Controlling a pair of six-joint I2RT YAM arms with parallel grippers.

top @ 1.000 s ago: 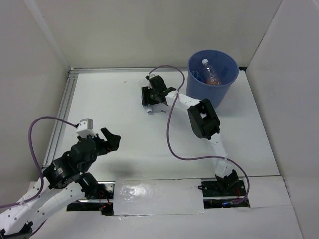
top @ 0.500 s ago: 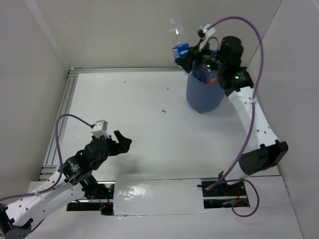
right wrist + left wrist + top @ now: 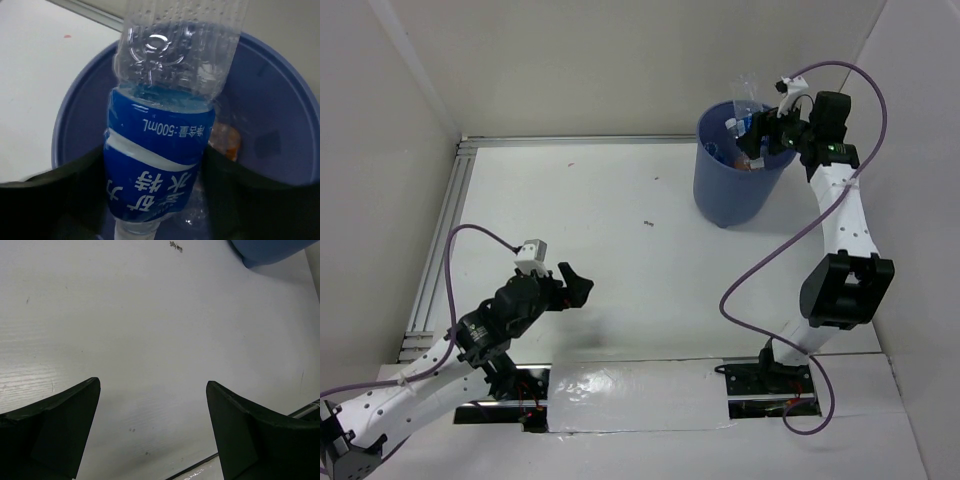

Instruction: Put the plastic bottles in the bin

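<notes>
Right gripper (image 3: 155, 210) clasped a clear, dimpled plastic bottle (image 3: 160, 145) by its glossy blue label, cap downward, over the mouth of the round, smooth-walled blue bin (image 3: 280, 100). Left gripper (image 3: 152, 425) hung with jaws spread wide above the matte white table (image 3: 150, 315).

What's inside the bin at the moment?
Part of an orange bottle shows inside the bin. The blue-labelled bottle, held cap-down in the right end effector, covers the middle of the bin, so whatever lies beneath it cannot be seen or counted.
</notes>
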